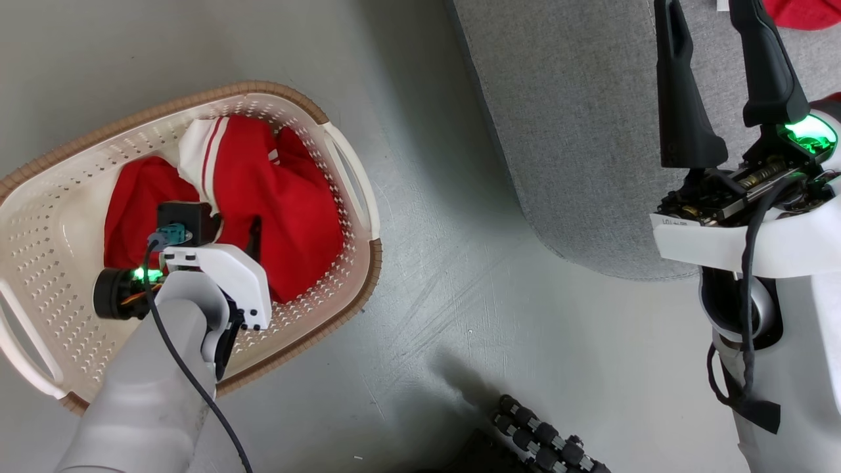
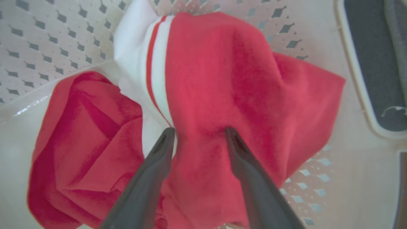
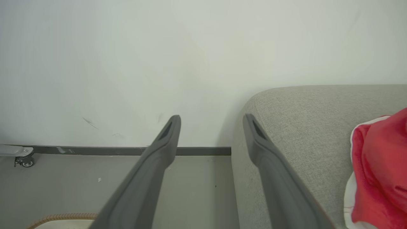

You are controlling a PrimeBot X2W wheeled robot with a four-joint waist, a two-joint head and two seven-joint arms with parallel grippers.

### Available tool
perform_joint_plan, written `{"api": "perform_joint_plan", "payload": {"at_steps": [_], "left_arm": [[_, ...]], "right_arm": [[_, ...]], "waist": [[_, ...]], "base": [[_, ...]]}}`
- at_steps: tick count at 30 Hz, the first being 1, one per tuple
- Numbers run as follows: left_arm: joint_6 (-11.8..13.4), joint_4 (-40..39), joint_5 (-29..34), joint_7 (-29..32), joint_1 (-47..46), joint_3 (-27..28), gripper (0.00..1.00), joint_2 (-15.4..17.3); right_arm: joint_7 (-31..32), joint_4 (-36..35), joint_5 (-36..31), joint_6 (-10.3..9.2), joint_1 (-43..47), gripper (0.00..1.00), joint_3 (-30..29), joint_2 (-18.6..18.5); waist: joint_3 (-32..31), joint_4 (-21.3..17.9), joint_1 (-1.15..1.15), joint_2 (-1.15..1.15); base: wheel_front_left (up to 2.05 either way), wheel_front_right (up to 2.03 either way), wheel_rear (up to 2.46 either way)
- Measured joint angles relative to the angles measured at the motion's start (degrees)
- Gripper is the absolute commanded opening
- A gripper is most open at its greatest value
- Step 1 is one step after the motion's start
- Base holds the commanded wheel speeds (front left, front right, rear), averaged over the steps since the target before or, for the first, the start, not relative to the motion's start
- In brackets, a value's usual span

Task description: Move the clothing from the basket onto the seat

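The cream basket [image 1: 46, 217] with a brown rim stands on the floor at the left, holding bright red clothing [image 1: 289, 210] with a white striped cuff. My left arm reaches down into it. In the left wrist view my left gripper [image 2: 200, 130] is open, both fingertips pressed into the red clothing [image 2: 222, 79] with a hump of fabric between them. The basket wall [image 2: 47, 41] shows behind. My right gripper [image 1: 706, 20] is open and holds nothing above the grey seat [image 1: 578, 131]. Another red garment [image 3: 381, 171] lies on the seat [image 3: 302, 127], to the right of the right gripper [image 3: 212, 119].
Grey floor separates the basket from the seat. A black ribbed part [image 1: 545, 440] lies at the bottom edge. Beyond the seat's corner a pale wall with a dark skirting board [image 3: 95, 150] rises, with a castor wheel [image 3: 24, 162] at its left. The basket rim [image 3: 60, 218] peeks in below.
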Motion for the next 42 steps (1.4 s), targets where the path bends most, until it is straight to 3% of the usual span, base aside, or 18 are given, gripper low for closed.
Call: {"api": "perform_joint_plan", "payload": {"at_steps": [12,22,35,42], "left_arm": [[-2.53,-1.11,4.32,-4.67,-0.65,-4.15,0.0,0.07],[-2.66,-5.44,9.23,-7.54,-1.59,-6.66,0.0,3.26],[0.47,-16.85,9.26,-8.55,-0.86,-1.97,0.0,7.39],[2.74,-28.05,9.45,-8.54,1.85,1.86,0.0,9.49]], "right_arm": [[0.0,1.12,-0.45,0.0,-0.91,1.0,-0.15,-0.01],[0.0,3.43,-1.63,0.0,-2.3,1.0,1.62,-0.03],[-0.01,8.88,-6.23,0.01,-2.44,1.0,4.31,-0.1],[-0.01,11.33,-7.02,0.01,-2.44,1.0,5.12,-1.54]], "waist": [[-1.05,1.16,0.0,0.0],[-3.23,3.64,0.0,0.0],[-8.3,7.78,0.0,0.0],[-11.97,10.13,0.0,0.0]], "base": [[0.0,0.0,0.0],[0.0,0.0,0.0],[0.0,0.0,0.0],[0.0,0.0,0.0]]}}
